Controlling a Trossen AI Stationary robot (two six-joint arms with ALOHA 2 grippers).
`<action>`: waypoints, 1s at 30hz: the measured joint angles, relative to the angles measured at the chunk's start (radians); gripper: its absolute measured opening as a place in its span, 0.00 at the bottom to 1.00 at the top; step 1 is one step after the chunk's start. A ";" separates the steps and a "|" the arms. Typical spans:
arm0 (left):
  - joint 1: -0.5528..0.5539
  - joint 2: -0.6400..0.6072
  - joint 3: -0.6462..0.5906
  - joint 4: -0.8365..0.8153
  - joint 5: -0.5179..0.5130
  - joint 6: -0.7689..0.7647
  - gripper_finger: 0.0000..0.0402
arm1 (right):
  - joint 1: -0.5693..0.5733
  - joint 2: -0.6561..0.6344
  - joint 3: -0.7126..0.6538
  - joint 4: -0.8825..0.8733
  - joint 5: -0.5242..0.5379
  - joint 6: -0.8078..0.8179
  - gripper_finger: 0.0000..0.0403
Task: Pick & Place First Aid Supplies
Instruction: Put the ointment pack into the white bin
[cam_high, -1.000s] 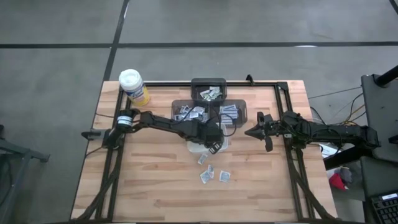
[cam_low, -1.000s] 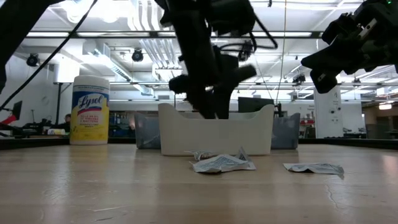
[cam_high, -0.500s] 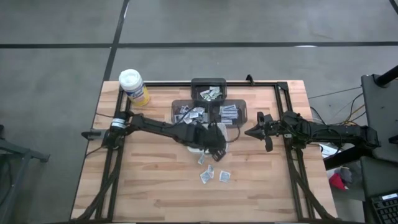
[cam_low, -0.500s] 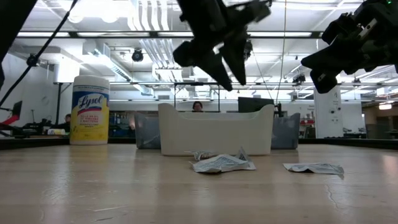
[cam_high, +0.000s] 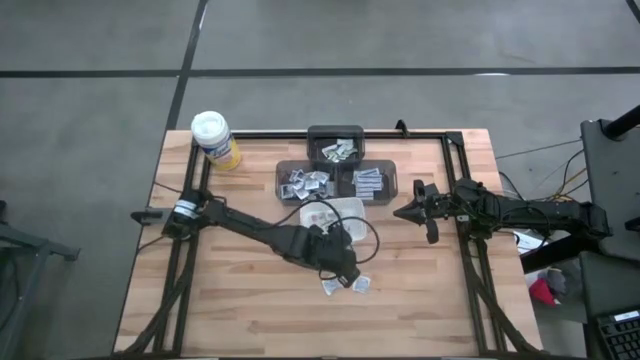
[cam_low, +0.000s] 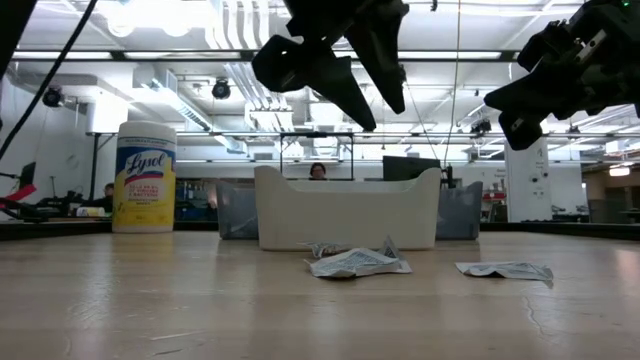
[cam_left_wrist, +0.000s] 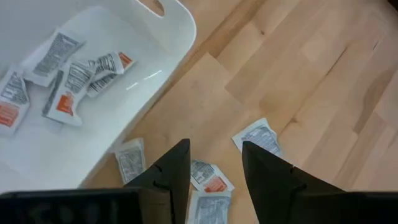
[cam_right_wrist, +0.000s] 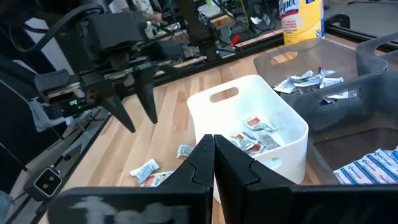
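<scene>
Pale wood table (cam_high: 230, 300): the left gripper (cam_left_wrist: 214, 168) hangs above the loose packets (cam_left_wrist: 208, 180) beside the white dish (cam_left_wrist: 168, 56), its fingers parted and holding nothing. More packets (cam_left_wrist: 68, 74) already lie in the dish. The right gripper (cam_right_wrist: 213, 152) waits at the table's right side, fingers pressed together and empty.

To do the pick well, the left gripper should likely drop straight over a single packet, straddle its narrow edge and close only once low enough, since flat packets slip easily.

From table height, the dish wall hides its contents. The wrist view cuts off the nearest packet behind the fingers, and the print on the packets cannot be read.
</scene>
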 joint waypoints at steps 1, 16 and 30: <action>-0.004 0.000 -0.001 0.001 0.000 -0.011 0.34 | 0.000 0.000 0.000 0.000 0.000 0.000 0.02; -0.044 0.020 -0.034 0.073 -0.029 -0.112 0.34 | 0.000 0.000 0.000 0.000 0.000 0.000 0.02; -0.048 0.098 -0.034 0.085 0.048 -0.343 0.34 | 0.000 0.000 0.000 0.001 0.000 0.003 0.02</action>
